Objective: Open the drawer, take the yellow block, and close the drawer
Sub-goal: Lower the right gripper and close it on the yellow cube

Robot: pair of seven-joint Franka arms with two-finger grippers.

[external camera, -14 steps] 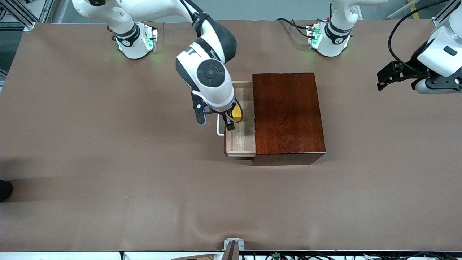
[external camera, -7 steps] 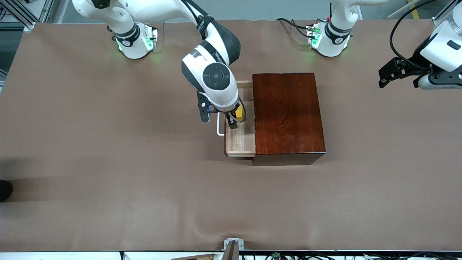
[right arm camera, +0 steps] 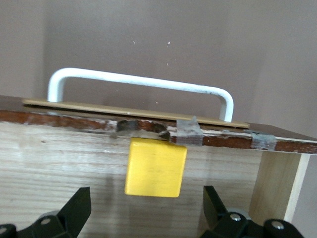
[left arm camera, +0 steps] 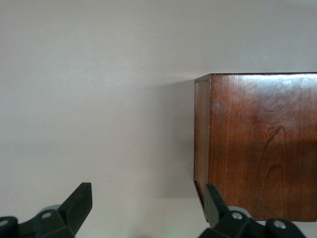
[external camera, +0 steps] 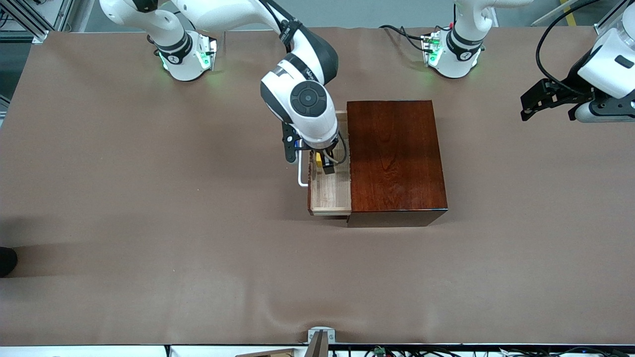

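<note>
inside the pulled-out drawer (external camera: 330,191) i see the yellow block (right arm camera: 155,167) against its front wall, and my right gripper (external camera: 325,166) hangs over it, jaws wide, holding nothing. my left gripper (left arm camera: 143,213) waits over the table (external camera: 149,223), also spread and empty.

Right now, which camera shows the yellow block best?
The right wrist view: the yellow block lies whole in the drawer between the right gripper's open fingers. The front view shows only a sliver; the left wrist view shows none.
</note>
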